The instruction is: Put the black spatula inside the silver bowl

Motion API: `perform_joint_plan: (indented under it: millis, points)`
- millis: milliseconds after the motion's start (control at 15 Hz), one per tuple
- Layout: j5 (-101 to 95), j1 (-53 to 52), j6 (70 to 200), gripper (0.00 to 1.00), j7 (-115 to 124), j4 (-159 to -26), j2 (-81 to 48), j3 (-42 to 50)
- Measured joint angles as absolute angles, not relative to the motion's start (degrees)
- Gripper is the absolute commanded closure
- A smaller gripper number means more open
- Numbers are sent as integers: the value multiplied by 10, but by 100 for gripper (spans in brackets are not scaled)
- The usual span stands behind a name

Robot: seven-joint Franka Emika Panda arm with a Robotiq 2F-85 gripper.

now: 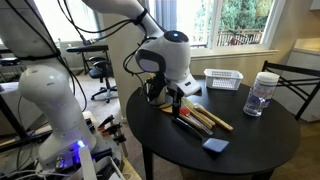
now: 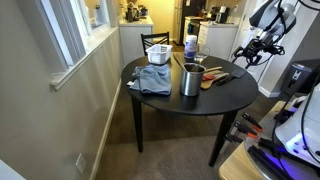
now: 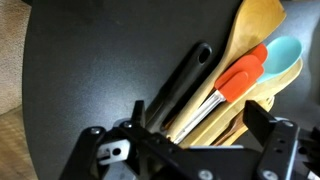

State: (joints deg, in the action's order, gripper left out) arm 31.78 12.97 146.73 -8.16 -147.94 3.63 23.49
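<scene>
In the wrist view the black spatula (image 3: 186, 78) lies on the dark round table, at the left edge of a bundle of utensils. My gripper (image 3: 200, 128) is open, well above the handle ends of this bundle. Its two fingers grip nothing. In an exterior view the gripper (image 1: 167, 97) hangs over the utensil pile (image 1: 198, 116). The silver bowl (image 2: 190, 80) stands upright on the table next to the utensils. It is out of the wrist view.
Light wooden spoons (image 3: 250, 25), a red-orange spatula (image 3: 243, 75) and a teal spoon (image 3: 286, 50) lie against the black spatula. A white slotted basket (image 1: 223, 78) and a clear jar (image 1: 260, 93) sit on the table. A blue cloth (image 2: 152, 79) lies near the bowl.
</scene>
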Motion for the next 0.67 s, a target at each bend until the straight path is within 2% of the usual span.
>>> perform_joint_plan:
  millis: [667]
  points:
    - [410,183,1434,0,-25,-1355,-122,215]
